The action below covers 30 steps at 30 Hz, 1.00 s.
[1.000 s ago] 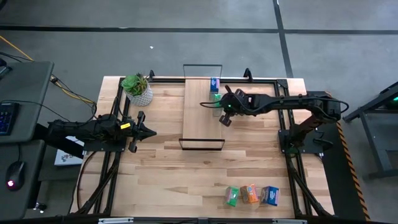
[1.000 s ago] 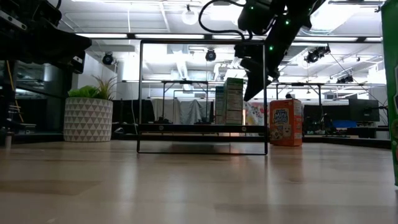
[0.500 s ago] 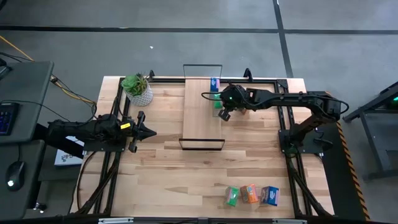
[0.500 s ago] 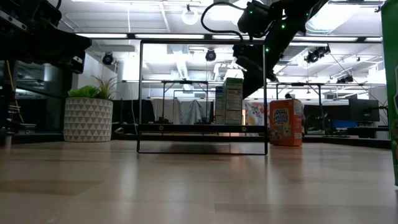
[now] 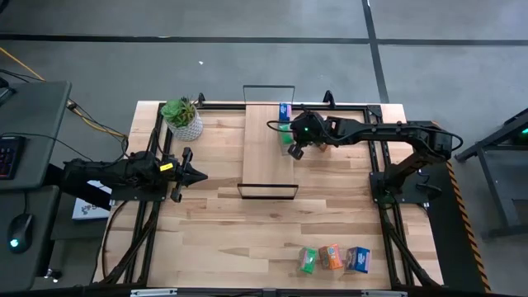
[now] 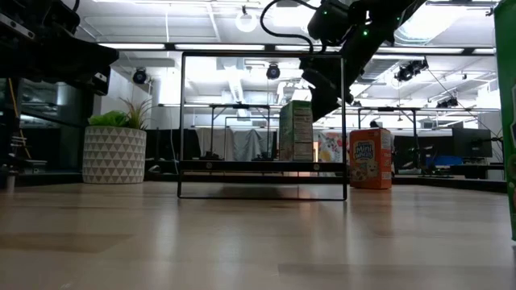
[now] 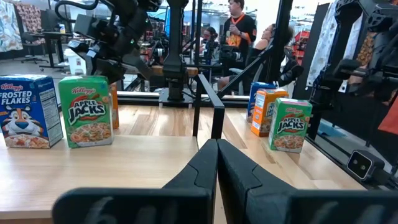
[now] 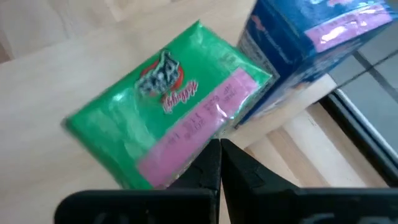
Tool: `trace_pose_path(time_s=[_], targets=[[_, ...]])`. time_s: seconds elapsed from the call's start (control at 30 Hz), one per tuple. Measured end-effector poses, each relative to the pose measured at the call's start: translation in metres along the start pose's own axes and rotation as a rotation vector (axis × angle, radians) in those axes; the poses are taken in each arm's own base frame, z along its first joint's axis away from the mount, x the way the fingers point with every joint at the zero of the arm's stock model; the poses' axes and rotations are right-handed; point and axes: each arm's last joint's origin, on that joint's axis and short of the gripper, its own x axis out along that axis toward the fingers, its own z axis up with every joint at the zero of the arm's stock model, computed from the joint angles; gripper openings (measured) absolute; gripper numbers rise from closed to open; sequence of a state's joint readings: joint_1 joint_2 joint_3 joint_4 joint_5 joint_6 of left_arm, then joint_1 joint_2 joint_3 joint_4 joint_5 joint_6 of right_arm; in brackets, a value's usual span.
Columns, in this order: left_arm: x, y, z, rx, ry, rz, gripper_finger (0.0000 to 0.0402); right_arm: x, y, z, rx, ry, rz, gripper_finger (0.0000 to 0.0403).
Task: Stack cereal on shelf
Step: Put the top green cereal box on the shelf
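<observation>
The shelf [image 5: 264, 157] is a light plank with black wire ends, in the table's middle. A blue box [image 5: 285, 109] and a green box [image 5: 288, 134] stand upright on its far right part; both show in the right wrist view, green [image 8: 165, 102] and blue [image 8: 311, 43]. My right gripper [image 5: 296, 150] is shut, just right of the green box's top [image 6: 297, 109]. An orange box [image 6: 370, 158] stands on the table right of the shelf. Three more boxes [image 5: 334, 257] stand near the table's near right edge. My left gripper [image 5: 200, 175] is shut and waits at the left. My right gripper's shut fingertips [image 8: 214, 152] stand at the right-hand edge of the green box's top [image 8: 205, 124], slanting down from the table's right. I cannot tell whether they touch it. The box stands upright on the shelf.
A potted plant [image 5: 183, 117] stands at the table's far left corner. The shelf's wire frame [image 6: 262, 55] rises above the plank at both ends. People stand in the room beyond the table, seen in the left wrist view [image 7: 239, 28].
My right gripper has gone a little toward the table's far edge and left, toward the green box on the shelf, staying shut. In the low view the green box now covers the blue box behind it, which showed at its left before.
</observation>
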<state>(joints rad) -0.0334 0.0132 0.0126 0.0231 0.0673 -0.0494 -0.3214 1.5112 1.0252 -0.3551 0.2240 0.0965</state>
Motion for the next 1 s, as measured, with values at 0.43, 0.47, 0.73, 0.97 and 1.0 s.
trace_pose_path(time_s=[0.43, 0.47, 0.73, 0.97, 1.0], targets=[[0.0, 0.0, 0.0, 0.0, 0.0, 0.0, 0.0003, 0.0, 0.0, -0.012, 0.065, 0.136, 0.052, 0.0], [0.0, 0.0, 0.0, 0.0, 0.0, 0.0, 0.0003, 0.0, 0.0, -0.012, 0.066, 0.133, 0.06, 0.0], [0.0, 0.0, 0.0, 0.0, 0.0, 0.0, 0.0003, 0.0, 0.003, -0.007, 0.075, 0.088, 0.101, 0.0], [0.0, 0.0, 0.0, 0.0, 0.0, 0.0, 0.0003, 0.0, 0.004, -0.005, 0.078, 0.066, 0.117, 0.0], [0.0, 0.0, 0.0, 0.0, 0.0, 0.0, 0.0003, 0.0, 0.004, -0.005, 0.079, 0.063, 0.117, 0.0]])
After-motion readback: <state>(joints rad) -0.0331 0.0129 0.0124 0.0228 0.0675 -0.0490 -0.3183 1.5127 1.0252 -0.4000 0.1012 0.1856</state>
